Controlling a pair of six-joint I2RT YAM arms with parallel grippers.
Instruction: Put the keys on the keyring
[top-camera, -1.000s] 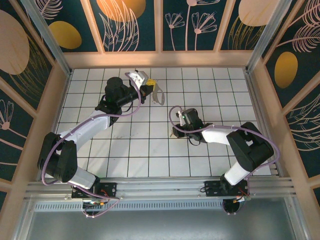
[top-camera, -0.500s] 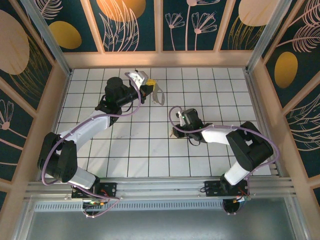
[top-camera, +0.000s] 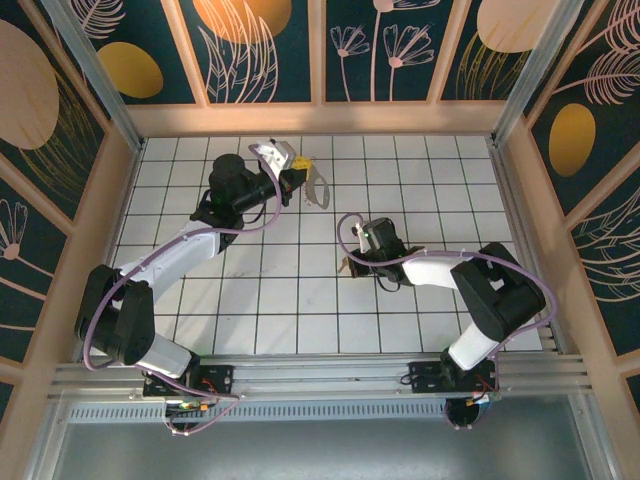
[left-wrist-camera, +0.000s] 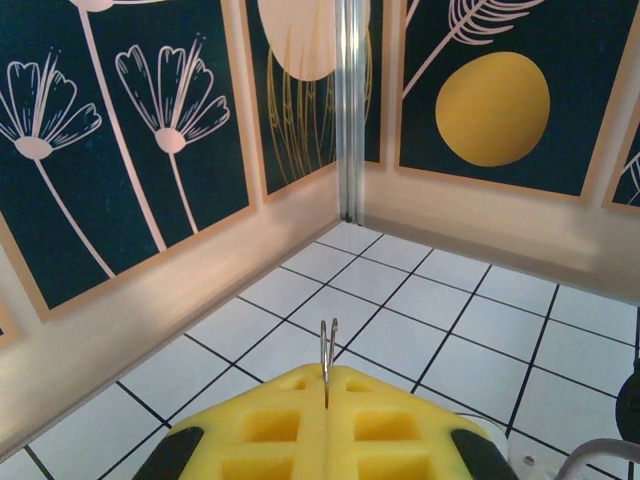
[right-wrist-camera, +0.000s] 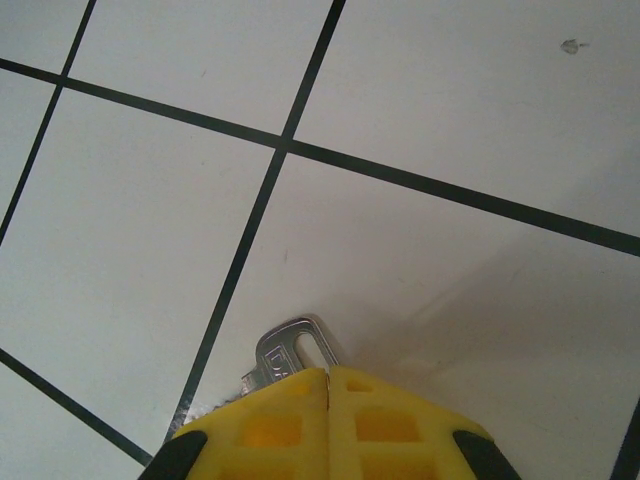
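Left pincer (left-wrist-camera: 328, 395) clamps the tan keyring's thin metal ring (left-wrist-camera: 328, 345) upright, presumably for threading. Right pincer (right-wrist-camera: 328, 388) pinches the flat silvery key (right-wrist-camera: 290, 352), slotted head exposed.

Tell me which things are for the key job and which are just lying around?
For the job:
- keyring, its metal ring pinched in the left jaws
- key, silver, pinched in the right jaws

Just there:
- white tiled table
- flower-painted walls
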